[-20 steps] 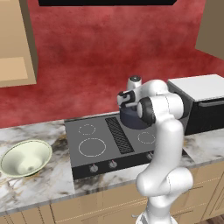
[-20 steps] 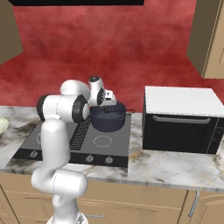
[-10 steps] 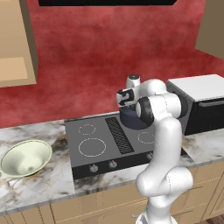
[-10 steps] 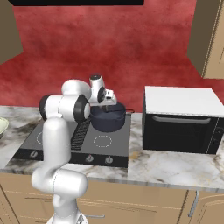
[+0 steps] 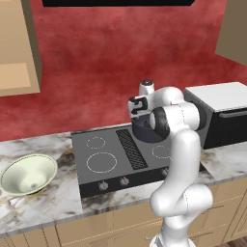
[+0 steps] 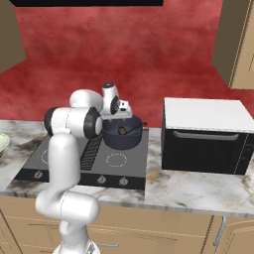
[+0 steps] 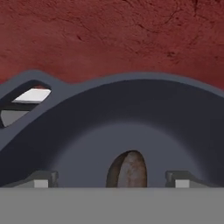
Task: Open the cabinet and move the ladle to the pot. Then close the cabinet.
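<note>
**Ladle in the pot, gripper let go, cabinet door next**

The ladle (image 7: 127, 168) lies inside the pot (image 6: 121, 134). In the hand view its reddish-brown end shows low in the pot's dark bowl, between the two finger tips and apart from both. In the right base view a thin dark shape leans across the pot's inside toward the rim on the microwave's side; that seems to be its handle, so its long axis runs slantwise from the pot floor up to the rim, though it is too small to be sure.

The pot sits on the rear burner of the cooktop (image 5: 111, 159), on the side nearer the black microwave (image 6: 206, 136).

The gripper (image 7: 109, 180) hangs directly above the pot's mouth, pointing down into it, jaws spread wide and grasping nothing. The ladle is just below and between them, released.

By my reading the transfer step is done and closing the cabinet remains. The cabinet (image 5: 17, 48) hangs high at the far left of the left base view, well apart from the gripper, up and to the arm's left, past the pale green bowl (image 5: 28, 173) on the table (image 5: 38, 212). The coming move turns on lifting straight out of the pot first, so the fingers clear the rim and the leaning handle.
</note>
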